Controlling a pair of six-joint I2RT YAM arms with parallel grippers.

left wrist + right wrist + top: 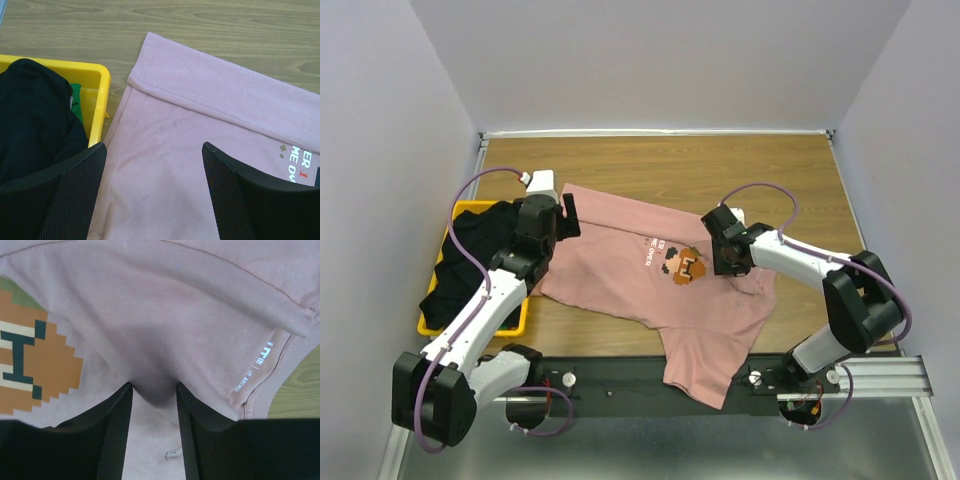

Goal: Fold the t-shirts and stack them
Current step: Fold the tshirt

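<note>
A dusty-pink t-shirt point(640, 285) with a pixel-art face point(682, 265) and white text lies spread across the table, one end hanging over the near edge. My left gripper point(567, 218) is open and empty, hovering over the shirt's left part point(200, 100), where an edge is folded over; its corner shows in the left wrist view point(155, 150). My right gripper point(728, 256) is at the shirt's collar end, jaws narrowly open, tips pressed into the pink cloth point(175, 300) with cloth lying between them point(154, 386). A black t-shirt point(470, 260) lies bunched in the basket, also in the left wrist view point(30, 115).
The yellow plastic basket point(470, 208) stands at the table's left, close to the shirt's left edge; its rim point(102, 80) is just left of my left fingers. Something green point(76, 97) lies under the black shirt. Bare wood lies behind the shirt.
</note>
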